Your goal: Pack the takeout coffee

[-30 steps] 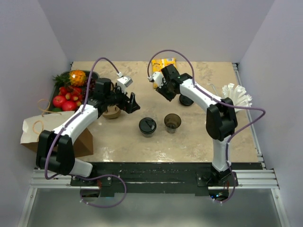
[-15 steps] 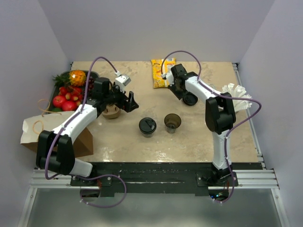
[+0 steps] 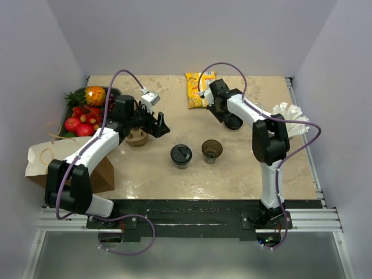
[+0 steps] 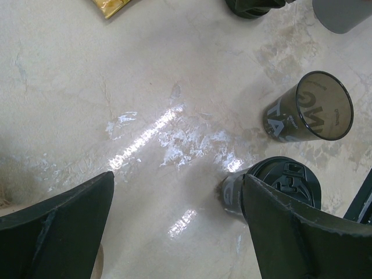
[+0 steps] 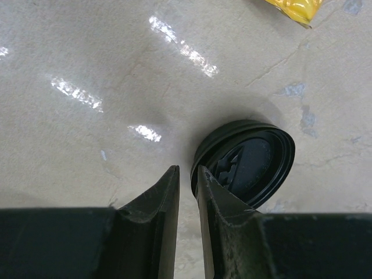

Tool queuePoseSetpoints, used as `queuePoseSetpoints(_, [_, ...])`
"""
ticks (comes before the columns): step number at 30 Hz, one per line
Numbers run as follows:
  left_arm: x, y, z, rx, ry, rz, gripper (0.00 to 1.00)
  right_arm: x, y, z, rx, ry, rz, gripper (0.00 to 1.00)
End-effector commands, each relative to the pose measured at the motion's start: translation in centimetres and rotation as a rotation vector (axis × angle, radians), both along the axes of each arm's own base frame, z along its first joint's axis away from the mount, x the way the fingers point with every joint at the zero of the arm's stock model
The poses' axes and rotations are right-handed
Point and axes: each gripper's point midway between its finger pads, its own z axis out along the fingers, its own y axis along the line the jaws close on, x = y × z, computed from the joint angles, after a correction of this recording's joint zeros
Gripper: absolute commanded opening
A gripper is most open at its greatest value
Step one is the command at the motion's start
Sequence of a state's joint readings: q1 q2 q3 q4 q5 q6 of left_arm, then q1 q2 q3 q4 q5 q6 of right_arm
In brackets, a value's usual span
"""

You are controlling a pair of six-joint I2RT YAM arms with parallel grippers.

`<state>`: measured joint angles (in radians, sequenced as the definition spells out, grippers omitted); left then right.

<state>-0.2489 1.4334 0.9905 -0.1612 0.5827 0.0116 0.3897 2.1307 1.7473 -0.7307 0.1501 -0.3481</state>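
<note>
From above, the right gripper (image 3: 225,118) is sitting at the edge of the round black plastic lid (image 3: 235,122), which is lying on the beige table (image 3: 261,174) behind the open smoky translucent cup (image 3: 211,150). The left gripper (image 3: 160,125) is hanging spread wide and empty.

The left wrist view is showing that open cup standing near the lidded dark cup (image 4: 279,183), so a careless pass is risking a knock.

In the right wrist view the jaws are standing a slit apart at the lid's rim. Whether they are pinching it I cannot tell, and so thin a bite is risking a slip on lifting
</note>
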Motion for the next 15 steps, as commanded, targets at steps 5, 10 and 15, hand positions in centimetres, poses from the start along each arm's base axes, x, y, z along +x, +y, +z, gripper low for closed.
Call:
queuePoseSetpoints(5, [0.7,-0.2,1.0,-0.027,-0.040,-0.001,0.95,0.9,-1.1,3.6,0.011,-0.094,-0.037,0.22])
queuePoseSetpoints(10, [0.7,-0.4,1.0,-0.045,-0.022,0.005,0.96,1.0,-1.3,3.9,0.004,-0.105,-0.040,0.22])
queuePoseSetpoints(15, [0.7,-0.4,0.7,-0.047,-0.011,0.005,0.96,0.6,-1.8,2.7,-0.003,-0.067,-0.046,0.21])
